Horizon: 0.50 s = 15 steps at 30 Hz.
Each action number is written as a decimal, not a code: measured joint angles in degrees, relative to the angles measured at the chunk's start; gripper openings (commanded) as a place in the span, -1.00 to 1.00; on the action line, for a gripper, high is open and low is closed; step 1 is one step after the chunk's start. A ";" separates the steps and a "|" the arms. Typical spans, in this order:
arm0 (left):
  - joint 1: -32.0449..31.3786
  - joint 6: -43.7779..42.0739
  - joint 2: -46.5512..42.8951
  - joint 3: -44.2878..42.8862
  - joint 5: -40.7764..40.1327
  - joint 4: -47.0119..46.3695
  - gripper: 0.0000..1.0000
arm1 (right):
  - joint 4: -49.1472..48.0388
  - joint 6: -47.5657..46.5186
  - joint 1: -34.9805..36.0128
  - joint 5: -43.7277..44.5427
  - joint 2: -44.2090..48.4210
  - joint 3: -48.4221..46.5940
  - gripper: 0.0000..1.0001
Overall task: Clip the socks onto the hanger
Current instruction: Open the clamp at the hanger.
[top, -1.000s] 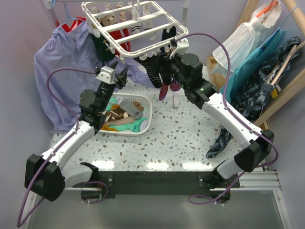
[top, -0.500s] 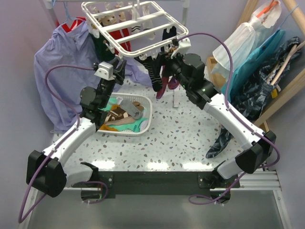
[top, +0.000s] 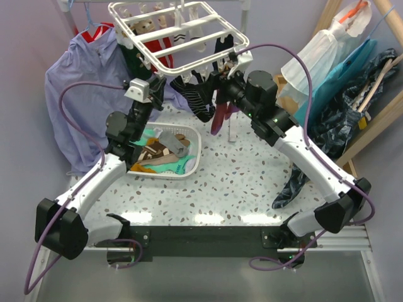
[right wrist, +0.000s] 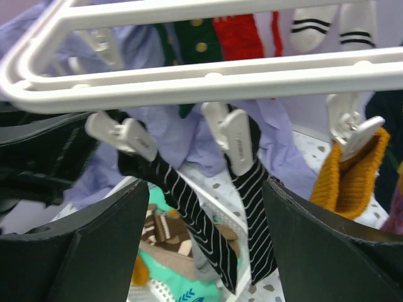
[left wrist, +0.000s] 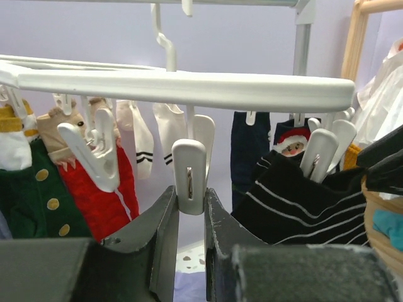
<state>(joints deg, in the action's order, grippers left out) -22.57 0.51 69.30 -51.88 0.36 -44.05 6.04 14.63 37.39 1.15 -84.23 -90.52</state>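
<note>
The white hanger [top: 176, 31] hangs at the back with several socks clipped under it. My left gripper [top: 151, 93] is raised to its near edge. In the left wrist view it [left wrist: 189, 204] is shut on a white clip [left wrist: 189, 173] under the front bar [left wrist: 189, 88]. My right gripper [top: 221, 85] is open under the hanger's right side. In the right wrist view its jaws stand wide apart around two black-white striped socks [right wrist: 195, 214] hanging from clips, touching neither. More socks [top: 160, 151] lie in the basket.
The white slotted basket [top: 196, 154] stands left of centre on the speckled table. A lavender shirt [top: 75, 82] hangs at the back left. Clothes and bags [top: 340, 94] lean on a wooden frame [top: 378, 107] at the right. An orange sock [right wrist: 356, 170] hangs right of the striped ones.
My left gripper has risen slightly at the hanger's near edge and closed on a clip. My right gripper shifted slightly; the striped sock now spreads leftward.
</note>
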 measured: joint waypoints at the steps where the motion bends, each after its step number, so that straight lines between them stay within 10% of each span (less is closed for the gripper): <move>1: 0.00 0.15 0.00 -0.44 0.37 0.79 -1.00 | 0.17 0.15 -0.02 -1.16 0.37 0.00 0.52; 15: -0.72 3.43 -3.26 -7.61 4.37 19.58 -1.00 | -1.29 7.69 -0.15 -28.22 -1.46 -7.26 0.29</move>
<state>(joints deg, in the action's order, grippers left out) -23.29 3.95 66.04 -59.48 4.73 -24.47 4.75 22.33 37.23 -27.07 -85.69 -97.78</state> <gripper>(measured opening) 0.222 0.676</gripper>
